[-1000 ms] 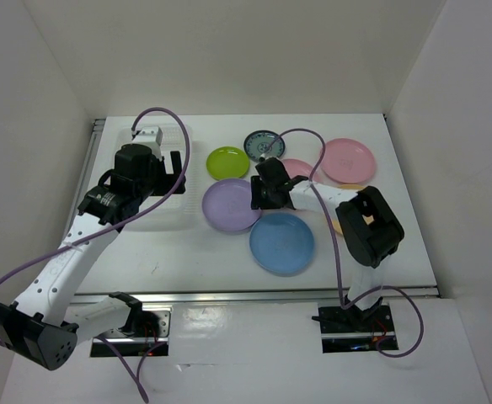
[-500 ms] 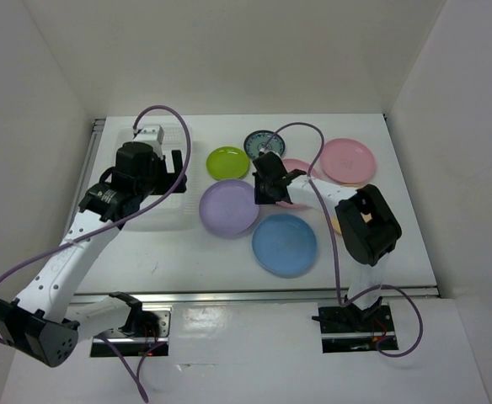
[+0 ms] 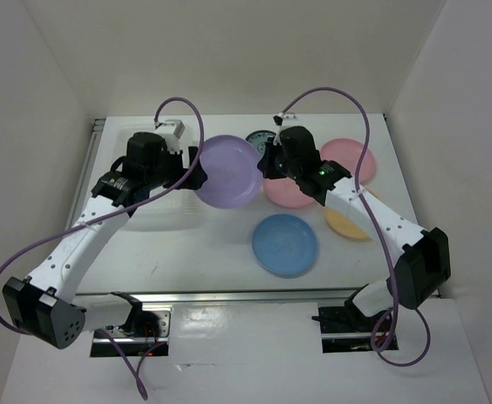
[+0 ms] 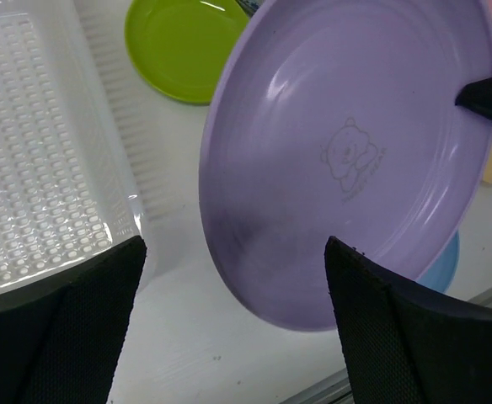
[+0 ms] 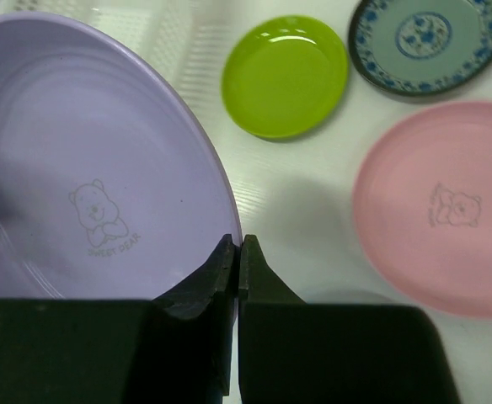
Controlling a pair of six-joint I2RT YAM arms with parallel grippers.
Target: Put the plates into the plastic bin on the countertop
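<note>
My right gripper [image 5: 237,252] is shut on the rim of the lavender plate [image 5: 86,168] and holds it tilted above the countertop [image 3: 195,252]. In the top view the lavender plate [image 3: 227,171] hangs between the two grippers, the right gripper [image 3: 267,166] at its right edge. My left gripper [image 4: 233,244] is open wide, its fingers either side of the lavender plate's [image 4: 347,160] lower edge without touching. The plastic bin [image 4: 35,168] lies just left of it. The lime green plate [image 5: 284,76], the teal patterned plate [image 5: 427,42] and a pink plate [image 5: 440,219] lie on the table.
The blue plate [image 3: 285,244] lies near the front. A second pink plate [image 3: 351,160] and the orange-yellow plate [image 3: 347,220] lie to the right, under the right arm. The bin [image 3: 157,206] is partly covered by the left arm. White walls enclose the table.
The right gripper has lifted the lavender plate off the table. The left gripper has swung right to the plate's edge.
</note>
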